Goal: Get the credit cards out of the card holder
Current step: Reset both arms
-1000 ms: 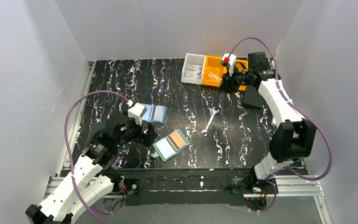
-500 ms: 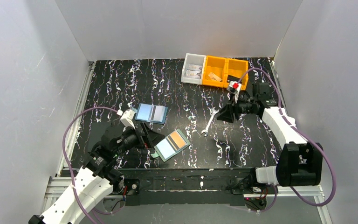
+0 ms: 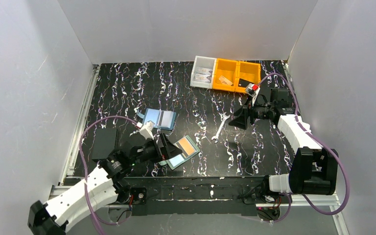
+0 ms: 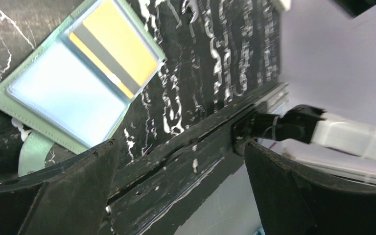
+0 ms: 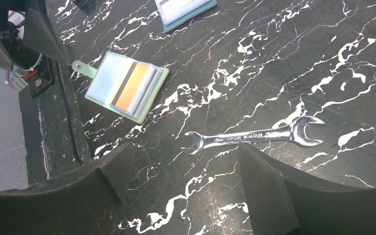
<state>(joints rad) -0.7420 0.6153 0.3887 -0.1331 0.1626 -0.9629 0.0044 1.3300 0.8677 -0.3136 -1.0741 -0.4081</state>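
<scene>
Card holder (image 3: 181, 152) lay open on the bench (image 3: 127, 83), an orange card (image 3: 187, 145) in one panel. Left end effector (image 3: 164, 148) gaped wide, empty, just beside it; right end effector (image 3: 238, 119), also wide, hovered by the wrench (image 3: 220, 127).

wrench (image 3: 220, 127): flat, mid-table | orange bins (image 3: 230, 63): far edge | striped blue rectangle (image 3: 158, 118): left of wrench | black box (image 3: 103, 143): left edge

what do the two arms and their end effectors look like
The left arm and right arm have white shells and black joints. A purple cable loops along each. The left end effector and right end effector have black wedge fingers; a white camera block tops each wrist, the right one with a red mark.
</scene>
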